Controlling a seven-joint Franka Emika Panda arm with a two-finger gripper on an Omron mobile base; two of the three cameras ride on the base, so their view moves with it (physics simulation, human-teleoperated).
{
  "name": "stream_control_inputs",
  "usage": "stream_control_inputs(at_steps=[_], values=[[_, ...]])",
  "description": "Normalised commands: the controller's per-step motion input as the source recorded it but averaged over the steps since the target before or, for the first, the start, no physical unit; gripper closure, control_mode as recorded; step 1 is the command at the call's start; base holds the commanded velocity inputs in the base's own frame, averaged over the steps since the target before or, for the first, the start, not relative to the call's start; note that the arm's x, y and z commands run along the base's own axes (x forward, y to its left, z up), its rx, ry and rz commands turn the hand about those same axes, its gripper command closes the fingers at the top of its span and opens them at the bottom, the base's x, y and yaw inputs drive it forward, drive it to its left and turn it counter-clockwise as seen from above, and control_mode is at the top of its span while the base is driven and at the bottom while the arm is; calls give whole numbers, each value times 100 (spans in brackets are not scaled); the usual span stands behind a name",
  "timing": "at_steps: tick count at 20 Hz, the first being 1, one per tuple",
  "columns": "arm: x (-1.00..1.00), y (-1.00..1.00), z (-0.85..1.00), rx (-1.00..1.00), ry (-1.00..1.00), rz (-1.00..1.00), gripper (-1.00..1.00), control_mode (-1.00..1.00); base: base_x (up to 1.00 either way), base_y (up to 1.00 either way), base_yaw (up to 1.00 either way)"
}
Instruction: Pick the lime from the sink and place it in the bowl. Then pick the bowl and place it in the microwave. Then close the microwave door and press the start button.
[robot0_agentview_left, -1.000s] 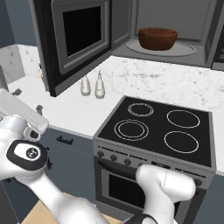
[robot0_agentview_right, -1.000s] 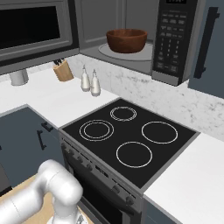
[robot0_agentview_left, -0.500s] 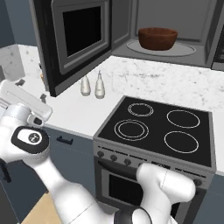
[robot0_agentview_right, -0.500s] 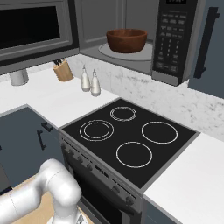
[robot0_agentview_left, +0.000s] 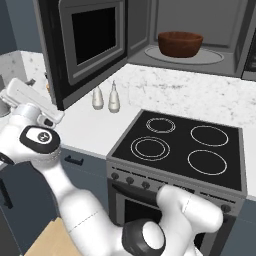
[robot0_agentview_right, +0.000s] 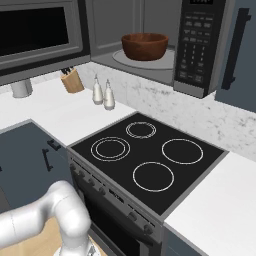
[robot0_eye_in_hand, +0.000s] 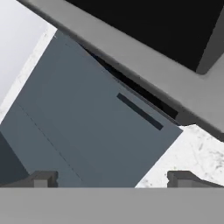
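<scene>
Right now I see the bowl (robot0_agentview_left: 180, 44) sitting inside the microwave (robot0_agentview_right: 200, 47), on the round glass tray (robot0_agentview_left: 186, 56) in the grey cavity; from the right base camera the same bowl (robot0_agentview_right: 145, 46) stands just left of the black control strip. I cannot tell whether the lime is in it, since the rim hides the inside. The microwave door (robot0_agentview_left: 90, 45) hangs wide open, swung out to the left over the table (robot0_agentview_left: 85, 125), its black window facing the room. My arm is folded far to the left in the left base camera, with the hand up near the outer edge of that door. In the hand camera the claw (robot0_eye_in_hand: 113, 178) stands spread wide, its two dark fingertips (robot0_eye_in_hand: 43, 178) far apart, with nothing between them; ahead of it lie the door's grey frame and dark glass and a blue-grey cabinet front (robot0_eye_in_hand: 87, 127) with a dark slot. Two shakers (robot0_agentview_left: 106, 96) stand on the table beside the stovetop (robot0_agentview_left: 180, 147), and a knife block (robot0_agentview_right: 73, 80) sits further left.
</scene>
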Motion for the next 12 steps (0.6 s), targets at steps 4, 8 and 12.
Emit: stream_control_inputs(at_steps=[4,8,12], values=[[18,-26,0,13,-14,0,-100,-100,0,0,0],[-4,-51,14,17,-25,0,-100,-100,0,0,0],[-3,-78,5,24,-20,-1,-100,-100,0,0,0]])
